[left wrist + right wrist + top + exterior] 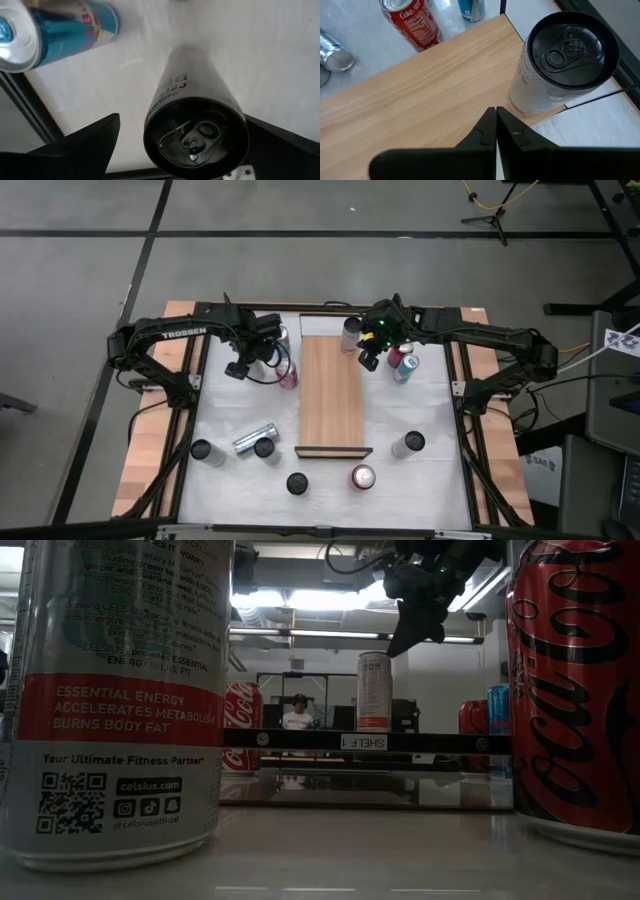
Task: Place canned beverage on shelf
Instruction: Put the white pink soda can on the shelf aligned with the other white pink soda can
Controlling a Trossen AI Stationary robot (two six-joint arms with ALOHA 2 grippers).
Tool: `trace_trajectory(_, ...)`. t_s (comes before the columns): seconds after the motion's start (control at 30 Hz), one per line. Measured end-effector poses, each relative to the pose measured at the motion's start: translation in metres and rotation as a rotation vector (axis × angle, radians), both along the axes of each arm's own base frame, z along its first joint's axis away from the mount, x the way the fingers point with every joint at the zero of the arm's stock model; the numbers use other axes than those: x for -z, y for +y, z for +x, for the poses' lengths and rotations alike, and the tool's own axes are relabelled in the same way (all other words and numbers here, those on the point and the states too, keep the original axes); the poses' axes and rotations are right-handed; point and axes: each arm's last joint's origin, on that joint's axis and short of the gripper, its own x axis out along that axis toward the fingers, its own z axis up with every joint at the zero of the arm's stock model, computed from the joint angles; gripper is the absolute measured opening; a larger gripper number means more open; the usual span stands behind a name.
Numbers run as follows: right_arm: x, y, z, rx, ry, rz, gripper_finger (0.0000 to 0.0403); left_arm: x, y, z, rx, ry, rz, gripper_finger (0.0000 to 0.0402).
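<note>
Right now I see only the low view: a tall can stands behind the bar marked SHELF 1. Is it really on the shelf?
Observer: Yes. The right wrist view shows the white can upright at a corner of the shelf.
Operator: Does the right end effector hold it?
Observer: No. The right end effector is shut beside the can and holds nothing.
Operator: And the left arm?
Observer: The left end effector is open, its fingers on either side of a white can with a black top on the table.
</note>
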Motion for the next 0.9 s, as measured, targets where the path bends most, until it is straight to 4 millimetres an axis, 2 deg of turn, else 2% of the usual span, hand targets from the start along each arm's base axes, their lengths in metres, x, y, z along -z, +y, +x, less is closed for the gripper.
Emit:
trace_trajectory(0.47, 0.0000, 0.0001, 0.0000, 0.000, 0.000, 0.000, 0.0001, 0.0002, -0.0018, 0.0009, 0.086, -0.015, -0.063, 0.0342)
trace_trajectory(0.9, 0.0000, 0.0001, 0.0000, 0.000, 0.000, 0.000, 0.0001, 0.0003, -0.0016, 0.0008, 0.002, -0.023, -0.059, 0.0271)
